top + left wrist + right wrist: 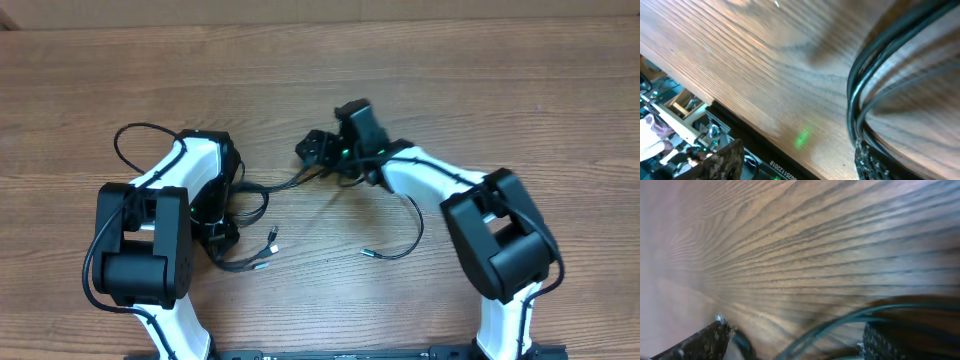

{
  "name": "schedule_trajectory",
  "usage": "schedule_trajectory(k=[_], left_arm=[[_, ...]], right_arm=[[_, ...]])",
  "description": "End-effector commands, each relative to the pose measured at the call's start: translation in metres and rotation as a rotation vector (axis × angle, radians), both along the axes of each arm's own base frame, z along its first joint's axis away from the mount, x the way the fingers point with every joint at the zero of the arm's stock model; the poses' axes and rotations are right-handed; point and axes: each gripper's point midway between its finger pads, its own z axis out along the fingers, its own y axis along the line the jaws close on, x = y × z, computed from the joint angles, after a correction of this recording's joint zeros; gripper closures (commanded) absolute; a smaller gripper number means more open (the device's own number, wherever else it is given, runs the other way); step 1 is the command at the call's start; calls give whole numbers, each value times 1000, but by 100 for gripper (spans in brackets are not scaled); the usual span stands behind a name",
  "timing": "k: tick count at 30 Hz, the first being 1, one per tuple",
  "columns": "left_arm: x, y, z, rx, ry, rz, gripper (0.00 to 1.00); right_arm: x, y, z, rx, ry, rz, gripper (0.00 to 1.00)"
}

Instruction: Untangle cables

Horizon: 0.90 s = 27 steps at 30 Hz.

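Note:
Several thin black cables (262,190) lie tangled on the wooden table between my two arms. Three plug ends (272,238) rest near the left arm. One more cord (412,232) curves below the right arm to a plug. My left gripper (218,228) sits low over the left loops. In the left wrist view its jaws (797,162) stand wide apart, with a bundle of cables (865,75) running along the right finger. My right gripper (315,150) is at the upper end of the tangle. Its jaws (795,342) are open, and blurred cables (840,322) pass between them.
The thick black cord (130,140) from the left arm loops out behind that arm. The table's front edge with the black base rail (340,353) runs along the bottom. Bare wood (500,90) stretches across the far side.

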Motion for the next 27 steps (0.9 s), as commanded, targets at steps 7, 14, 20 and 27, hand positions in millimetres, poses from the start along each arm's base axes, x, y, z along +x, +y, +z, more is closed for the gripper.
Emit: schedule_trajectory(k=[7, 14, 20, 27], left_arm=[[51, -1, 39, 5, -189, -28, 28], [61, -27, 42, -172, -221, -43, 22], [51, -37, 34, -257, -178, -74, 22], [31, -38, 16, -270, -127, -61, 22]], right_arm=[[-17, -35, 71, -32, 0, 102, 14], [-42, -86, 42, -332, 119, 77, 11], [-61, -160, 24, -740, 165, 53, 2], [-67, -193, 25, -899, 187, 29, 0]])
